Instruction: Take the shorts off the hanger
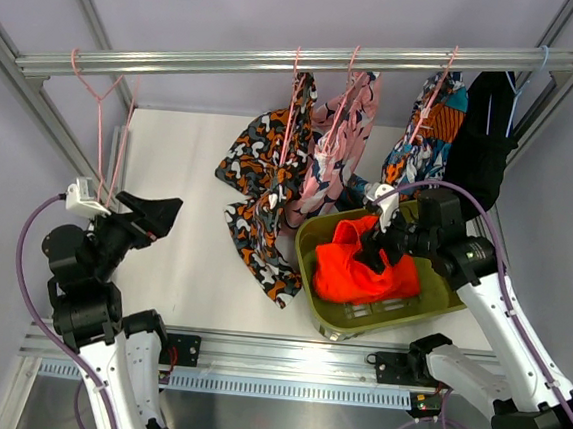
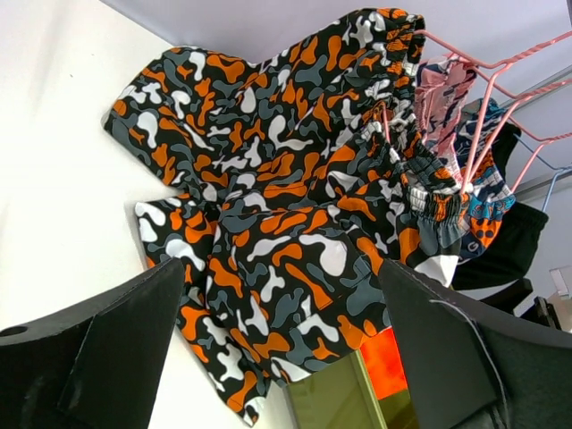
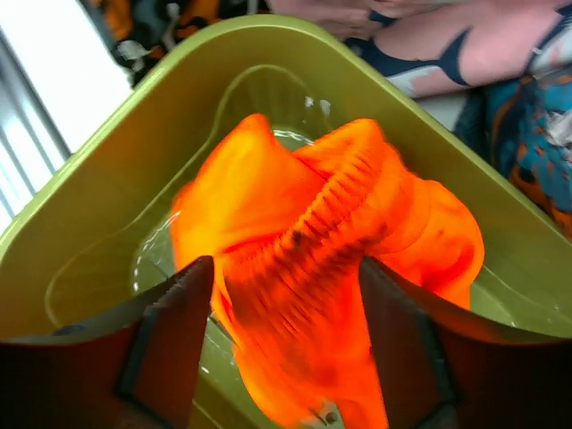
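Right hand [image 3: 286, 268] spread astride the blurred shorts [image 3: 259, 188] in green tub [image 3: 107, 179]; left hand [image 2: 281, 268] spread, empty.

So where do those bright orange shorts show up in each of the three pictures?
Top external: lower right of centre; the shorts lie crumpled in the green tub.
Left wrist: only an orange sliver of the shorts at the bottom edge, just past the green tub.
Right wrist: the shorts fill the centre, inside the green tub.
Shared landmark: the green tub.
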`<action>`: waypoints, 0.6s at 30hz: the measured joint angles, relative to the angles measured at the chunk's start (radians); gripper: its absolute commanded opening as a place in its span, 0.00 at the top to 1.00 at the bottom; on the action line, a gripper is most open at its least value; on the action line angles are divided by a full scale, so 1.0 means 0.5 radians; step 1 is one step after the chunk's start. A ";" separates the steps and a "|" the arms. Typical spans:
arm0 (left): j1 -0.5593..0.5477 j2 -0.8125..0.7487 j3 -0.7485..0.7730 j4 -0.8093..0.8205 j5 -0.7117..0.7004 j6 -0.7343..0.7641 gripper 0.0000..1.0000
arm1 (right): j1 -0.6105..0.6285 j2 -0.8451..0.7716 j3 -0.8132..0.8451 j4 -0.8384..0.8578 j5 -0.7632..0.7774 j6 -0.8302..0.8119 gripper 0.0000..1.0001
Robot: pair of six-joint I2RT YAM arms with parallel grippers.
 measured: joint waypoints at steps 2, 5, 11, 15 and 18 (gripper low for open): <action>0.000 0.010 -0.002 0.009 0.004 -0.014 0.05 | 0.001 -0.001 0.002 -0.015 -0.054 -0.008 0.17; -0.017 0.047 -0.005 0.014 0.002 -0.025 0.06 | 0.001 0.007 0.040 -0.054 -0.161 -0.008 0.15; -0.166 0.146 -0.014 -0.009 -0.072 -0.033 0.08 | 0.001 0.061 0.217 -0.080 -0.420 0.021 0.15; -0.422 0.193 -0.014 -0.051 -0.242 -0.037 0.09 | 0.000 0.121 0.282 -0.078 -0.516 0.060 0.15; -0.699 0.222 -0.012 -0.063 -0.411 -0.063 0.09 | 0.000 0.156 0.301 -0.074 -0.561 0.101 0.14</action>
